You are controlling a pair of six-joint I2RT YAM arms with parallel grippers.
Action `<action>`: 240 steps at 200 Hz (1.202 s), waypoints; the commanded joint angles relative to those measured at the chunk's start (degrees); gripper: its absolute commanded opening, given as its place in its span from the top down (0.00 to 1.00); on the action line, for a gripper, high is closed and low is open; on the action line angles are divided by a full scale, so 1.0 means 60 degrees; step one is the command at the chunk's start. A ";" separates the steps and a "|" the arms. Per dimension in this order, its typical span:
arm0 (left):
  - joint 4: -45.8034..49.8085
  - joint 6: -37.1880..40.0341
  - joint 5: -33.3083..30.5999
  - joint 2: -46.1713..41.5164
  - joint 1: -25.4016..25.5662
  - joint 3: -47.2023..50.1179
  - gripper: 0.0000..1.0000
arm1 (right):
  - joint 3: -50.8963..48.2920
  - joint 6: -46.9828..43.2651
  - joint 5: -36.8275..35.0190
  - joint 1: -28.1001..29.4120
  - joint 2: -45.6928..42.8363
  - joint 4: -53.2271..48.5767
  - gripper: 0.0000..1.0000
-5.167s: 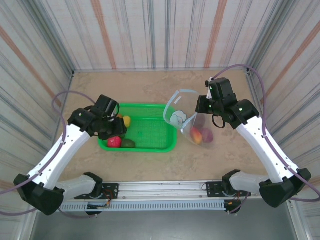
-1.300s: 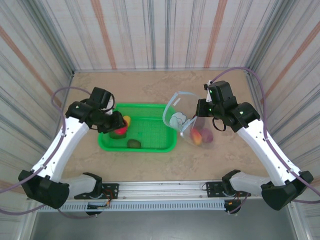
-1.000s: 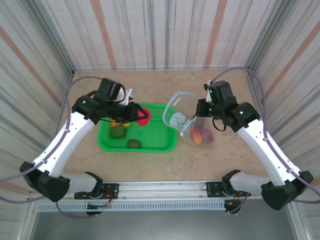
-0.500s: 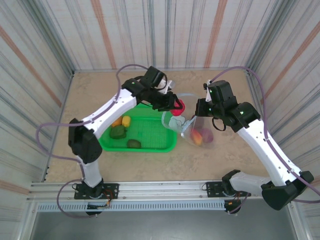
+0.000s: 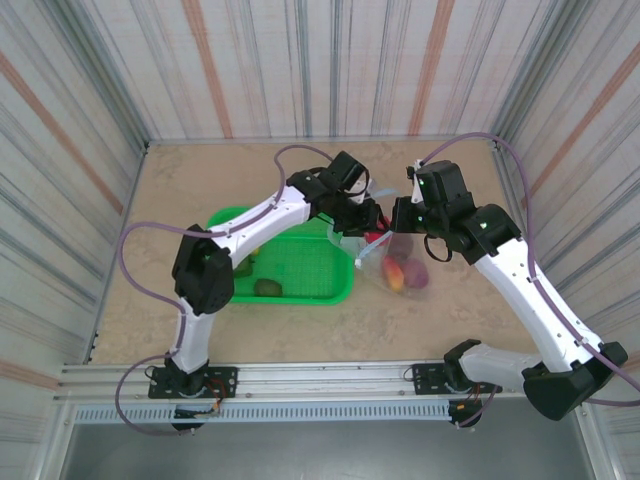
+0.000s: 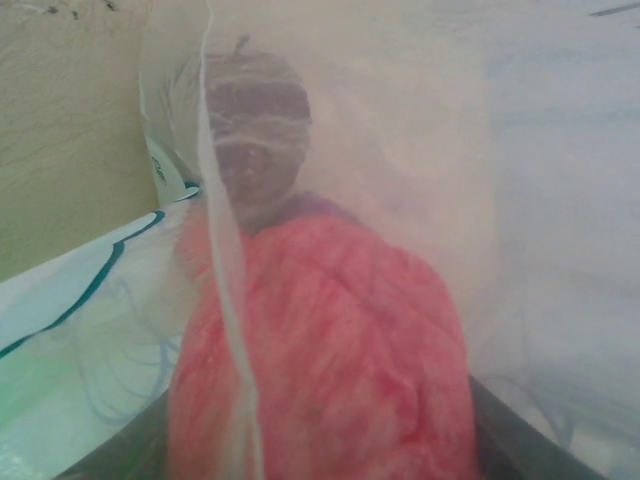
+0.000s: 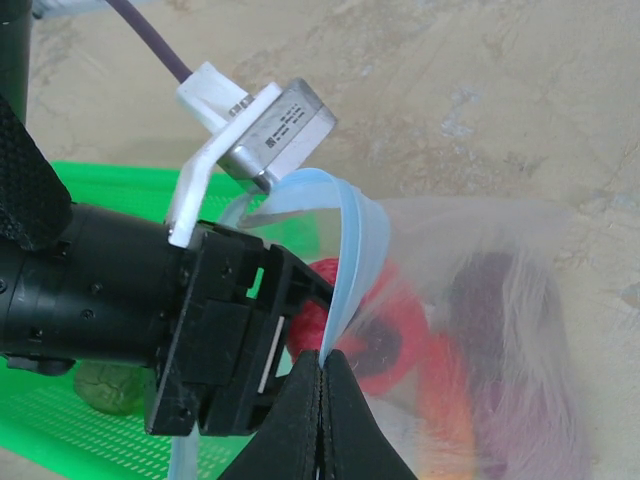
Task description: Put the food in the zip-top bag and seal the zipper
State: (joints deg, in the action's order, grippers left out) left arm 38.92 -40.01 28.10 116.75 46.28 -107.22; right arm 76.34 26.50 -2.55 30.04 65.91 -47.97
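Towards the bench's [image 5: 180, 320] near edge, left of centre, the green basket [image 5: 312, 258] holds two green food pieces [image 5: 267, 288]. Just right of it stands the zip-top bag [image 5: 404, 250], with orange food [image 5: 394, 272] and maroon food [image 5: 416, 270] inside. Reaching into its mouth, the left gripper [image 5: 371, 231] releases red food [image 6: 320, 350]. Beyond, the right gripper [image 7: 322, 372] has its fingers pressed together on the light-blue zipper [image 7: 360, 240], which arches upward

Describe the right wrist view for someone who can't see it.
The right gripper pinches the light-blue zipper strip of a clear bag; the left gripper releases a red toy fruit in its mouth. Orange and purple pieces lie inside; a green basket sits at left.
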 commanded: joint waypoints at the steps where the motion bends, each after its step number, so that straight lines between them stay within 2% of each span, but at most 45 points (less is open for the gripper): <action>1: -0.0210 -0.0261 -0.0205 0.0075 0.0134 -0.0363 0.42 | 0.0072 0.0077 0.0040 0.0062 -0.0072 0.0156 1.00; 45: -0.0142 -0.0160 -0.0332 -0.0121 0.0138 -0.0274 0.34 | -0.0004 0.0069 0.0007 0.0052 -0.0099 0.0180 1.00; 80: -0.0158 -0.0115 -0.0303 -0.0265 0.0136 -0.0165 0.33 | -0.0094 0.0072 0.0007 0.0047 -0.0127 0.0188 1.00; 98: -0.0130 -0.0050 -0.0308 -0.0339 0.0138 -0.0170 0.26 | -0.0096 0.0083 -0.0003 0.0047 -0.0142 0.0173 1.00; 132: -0.0015 0.0003 -0.0461 -0.0513 0.0095 -0.0076 0.29 | -0.0068 0.0087 -0.0045 0.0046 -0.0136 0.0158 1.00; 151: -0.0012 0.0018 -0.0507 -0.0634 0.0079 0.0027 0.37 | -0.0050 0.0070 -0.0072 0.0033 -0.0136 0.0120 1.00; 160: 0.0041 0.0059 -0.0510 -0.0689 0.0079 0.0029 0.37 | -0.0037 0.0064 -0.0088 0.0032 -0.0140 0.0092 1.00; 188: 0.0222 0.0193 -0.0742 -0.0909 0.0065 0.0042 0.28 | -0.0051 0.0038 -0.0109 0.0017 -0.0160 0.0103 1.00; 213: 0.0175 0.0179 -0.0534 -0.0850 0.0065 0.0043 0.22 | -0.0041 0.0058 -0.0085 0.0003 -0.0139 0.0115 1.00; 240: 0.0280 0.0251 -0.0660 -0.0877 0.0065 0.0024 0.22 | -0.0008 0.0038 -0.0096 0.0003 -0.0121 0.0096 1.00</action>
State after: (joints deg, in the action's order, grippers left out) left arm 39.09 -39.90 24.82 113.89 46.85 -107.35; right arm 76.27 26.48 -2.79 30.04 65.91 -47.77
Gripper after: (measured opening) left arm 0.779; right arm 0.049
